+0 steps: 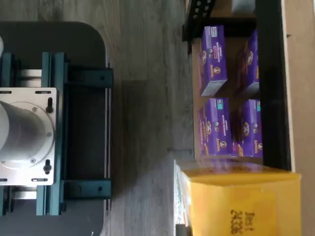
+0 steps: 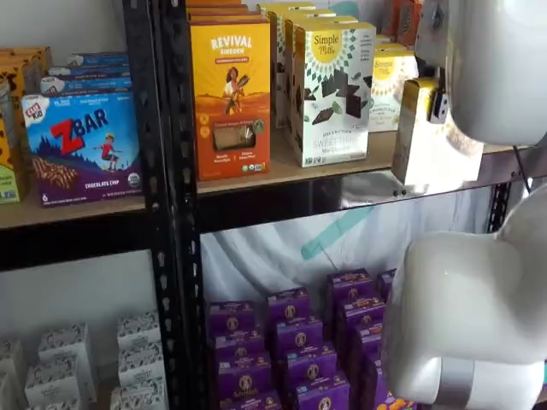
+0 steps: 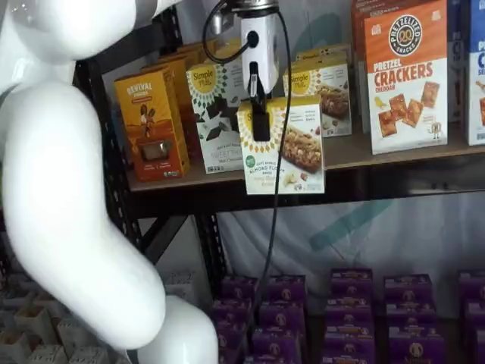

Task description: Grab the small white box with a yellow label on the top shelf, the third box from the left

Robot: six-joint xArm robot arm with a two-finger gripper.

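Observation:
The small white box [image 3: 292,148], with a yellow round label and a picture of bars on its front, hangs in front of the top shelf [image 3: 371,152], just off its front edge. My gripper [image 3: 261,123] is shut on it from above, with one black finger down the box's front. In a shelf view the box shows side-on, yellow [image 2: 419,128], at the board's [image 2: 333,166] right end. In the wrist view its yellow top [image 1: 241,201] fills a corner close to the camera.
On the top shelf stand an orange Revival box [image 3: 151,125], a taller white box with chocolate squares [image 3: 216,114], another small white box [image 3: 326,87] further back and a cracker box [image 3: 405,76]. Purple boxes [image 2: 299,342] fill the lower shelf. My white arm [image 3: 68,189] covers the left.

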